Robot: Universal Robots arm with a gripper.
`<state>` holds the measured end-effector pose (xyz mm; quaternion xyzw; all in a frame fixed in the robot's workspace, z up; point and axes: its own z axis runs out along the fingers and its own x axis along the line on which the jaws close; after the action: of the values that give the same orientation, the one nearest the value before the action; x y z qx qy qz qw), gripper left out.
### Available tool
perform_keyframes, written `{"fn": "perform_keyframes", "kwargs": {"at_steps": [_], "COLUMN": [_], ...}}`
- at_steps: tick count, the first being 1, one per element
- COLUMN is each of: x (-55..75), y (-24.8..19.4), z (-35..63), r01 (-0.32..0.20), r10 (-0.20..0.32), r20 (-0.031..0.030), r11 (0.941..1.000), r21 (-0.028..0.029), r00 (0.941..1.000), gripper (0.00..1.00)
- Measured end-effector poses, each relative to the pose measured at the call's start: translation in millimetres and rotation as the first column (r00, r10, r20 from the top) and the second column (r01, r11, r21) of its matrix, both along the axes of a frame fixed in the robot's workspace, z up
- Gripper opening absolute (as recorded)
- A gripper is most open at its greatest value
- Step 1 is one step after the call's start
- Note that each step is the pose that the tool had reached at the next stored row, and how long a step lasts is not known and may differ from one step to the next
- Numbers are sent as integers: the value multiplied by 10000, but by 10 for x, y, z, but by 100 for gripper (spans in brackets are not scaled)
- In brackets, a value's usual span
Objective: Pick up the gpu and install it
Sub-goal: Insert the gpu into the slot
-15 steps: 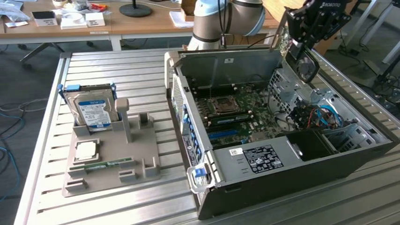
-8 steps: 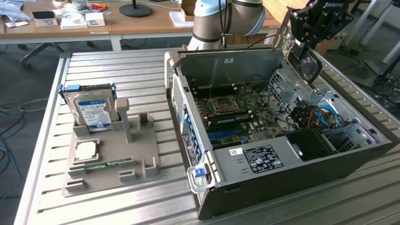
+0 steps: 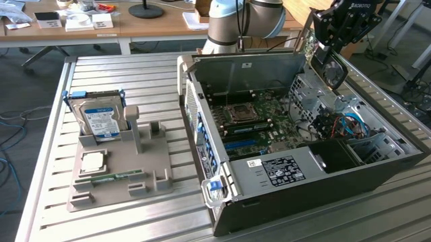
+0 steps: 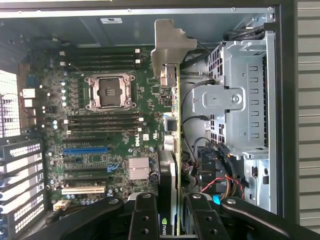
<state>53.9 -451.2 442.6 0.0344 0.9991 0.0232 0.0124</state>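
Note:
The gpu [image 3: 333, 70] hangs edge-down above the back right of the open computer case [image 3: 296, 196], its round black fan facing the exterior view's front left. My gripper [image 3: 340, 35] is shut on its upper edge. In the wrist view the gpu [image 4: 172, 130] appears edge-on as a thin green board, with its silver end bracket [image 4: 167, 45] at the far end. My gripper [image 4: 172, 220] has its black fingers [image 4: 145, 217] clamped on either side of the card. Below lies the motherboard [image 4: 115, 130], and the card hovers over its edge beside the drive cage.
The silver drive cage [image 4: 240, 105] and loose cables [image 4: 220, 175] sit close beside the card. A blue slot [image 4: 85, 149] and empty processor socket [image 4: 110, 92] lie on the motherboard. On the exterior view's left, a grey holder [image 3: 121, 176] carries a hard drive [image 3: 101, 118], a processor [image 3: 92, 161] and a memory stick [image 3: 111, 177].

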Motion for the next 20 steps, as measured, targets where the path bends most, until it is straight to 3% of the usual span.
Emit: {"fn": "perform_keyframes", "kwargs": {"at_steps": [12,20], "x": [0,-11], "y": [0,0], "z": [0,0], "r01": [-47,-409], "r10": [47,409], "r20": [0,0], "r11": [10000,9992], "r21": [0,-1], "r00": [10000,9992], "gripper": [27,27]}}
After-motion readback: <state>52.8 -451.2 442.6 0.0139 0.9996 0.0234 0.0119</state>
